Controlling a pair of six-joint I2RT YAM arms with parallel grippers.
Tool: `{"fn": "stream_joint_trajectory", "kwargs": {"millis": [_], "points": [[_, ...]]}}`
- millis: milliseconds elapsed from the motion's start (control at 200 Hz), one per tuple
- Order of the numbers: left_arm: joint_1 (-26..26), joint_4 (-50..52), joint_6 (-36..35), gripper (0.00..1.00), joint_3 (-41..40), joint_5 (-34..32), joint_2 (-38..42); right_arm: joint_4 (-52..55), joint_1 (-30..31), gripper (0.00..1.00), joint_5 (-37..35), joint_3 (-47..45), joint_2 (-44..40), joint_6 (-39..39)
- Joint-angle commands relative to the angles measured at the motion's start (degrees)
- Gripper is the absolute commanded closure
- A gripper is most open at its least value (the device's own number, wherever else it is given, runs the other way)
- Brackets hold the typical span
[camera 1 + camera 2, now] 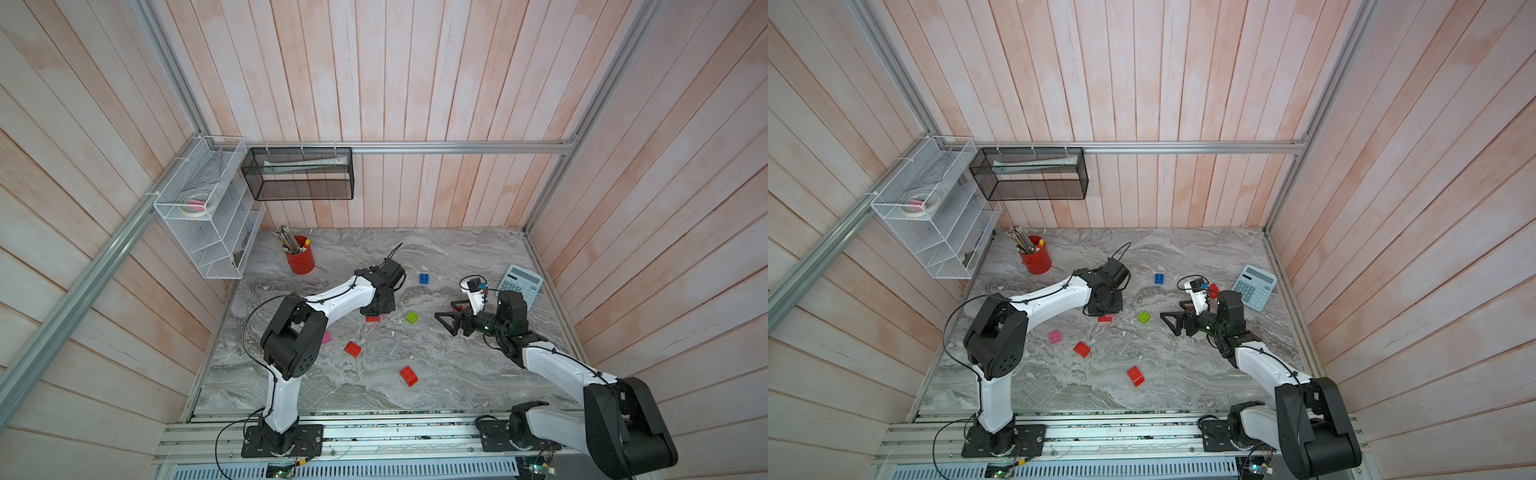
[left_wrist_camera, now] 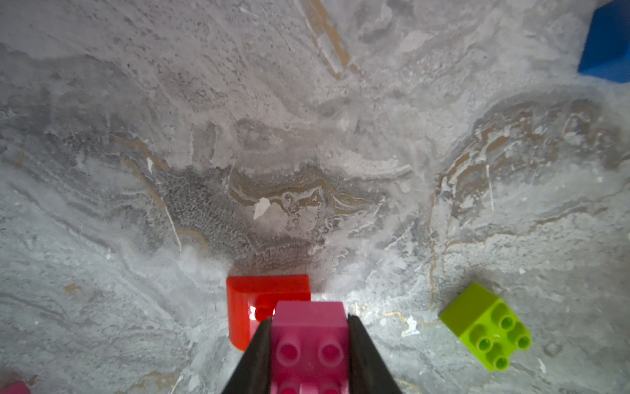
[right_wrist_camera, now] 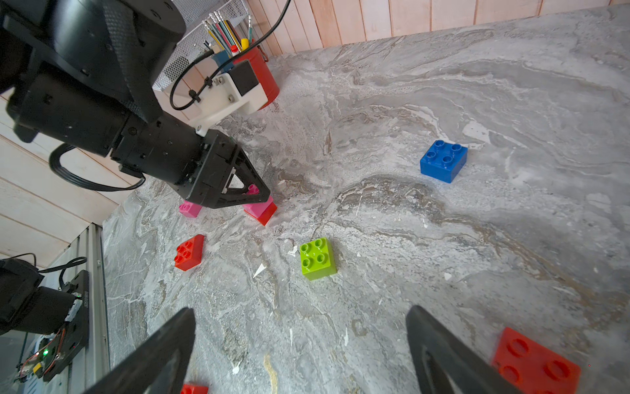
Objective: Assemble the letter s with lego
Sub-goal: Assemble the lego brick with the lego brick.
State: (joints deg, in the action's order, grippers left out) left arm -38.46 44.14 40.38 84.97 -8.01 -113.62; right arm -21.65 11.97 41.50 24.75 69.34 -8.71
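Plainly, with the back wall taken as twelve o'clock on the marble table (image 1: 457,257), the left gripper (image 2: 309,322) stood low near the table's middle, its fingers (image 2: 254,354) pinching a pink brick (image 2: 308,341) by its two side faces. That brick sat over a red base brick (image 2: 252,293), offset so that the red one's edge stuck out beyond it; whether the studs were fully seated could not be told. A lime green brick (image 1: 412,318) lay at three o'clock from this pair, apart from it and studs up. Farther out at three o'clock the right gripper (image 1: 444,325) hung with its fingers (image 3: 163,351) spread wide around nothing, pointing toward nine o'clock. A blue brick (image 1: 424,278) sat alone at one o'clock from the pair. At eight o'clock lay a second pink brick (image 1: 1054,336), with a loose red brick (image 1: 352,349) at seven o'clock and a front red brick (image 1: 408,375) at five o'clock, each well apart from the others. Open marble ran from the pair to the back wall, and from the front red brick to the six o'clock table edge. A calculator (image 1: 521,284) sat close to the three o'clock edge, and a red pencil cup (image 1: 300,259) stood near the eleven o'clock corner.
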Motion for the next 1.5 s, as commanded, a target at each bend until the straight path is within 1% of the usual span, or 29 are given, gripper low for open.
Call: {"fn": "stream_joint_trajectory", "kwargs": {"millis": [0,275,520,660,810,1190,1395,1495], "points": [[-0.43,-0.17,1.17,0.74,-1.29,-1.04,-1.43,-1.48,0.38,0.02,1.18,-1.18,0.39,-0.43],[-1.01,-0.54,2.22,0.75,-1.78,-1.81,-2.56,-1.40,0.34,0.02,1.08,-1.30,0.36,-0.35],[-1.85,-1.98,0.26,0.76,-5.16,-3.17,-2.13,-0.90,0.39,0.02,0.57,-1.86,-0.73,-0.17],[-1.97,-3.62,0.31,0.77,-7.69,-2.56,-1.23,-0.73,0.34,0.02,0.34,-2.24,-1.22,-0.17],[-2.24,-6.58,-1.12,0.77,-9.64,-1.93,0.02,-0.75,0.34,0.02,0.49,-2.20,-1.33,-0.27],[-2.30,-7.35,-5.44,0.78,-10.26,-2.76,0.68,0.63,0.34,0.02,0.00,-1.99,-2.25,0.75],[-2.32,-7.70,-4.88,0.78,-10.49,-2.27,-0.02,1.26,0.38,0.02,-0.66,-2.34,-3.27,0.88],[-2.32,-7.34,-4.88,0.75,-9.21,-2.57,0.66,1.59,0.34,0.02,-0.56,-1.87,-3.42,0.93]]}}
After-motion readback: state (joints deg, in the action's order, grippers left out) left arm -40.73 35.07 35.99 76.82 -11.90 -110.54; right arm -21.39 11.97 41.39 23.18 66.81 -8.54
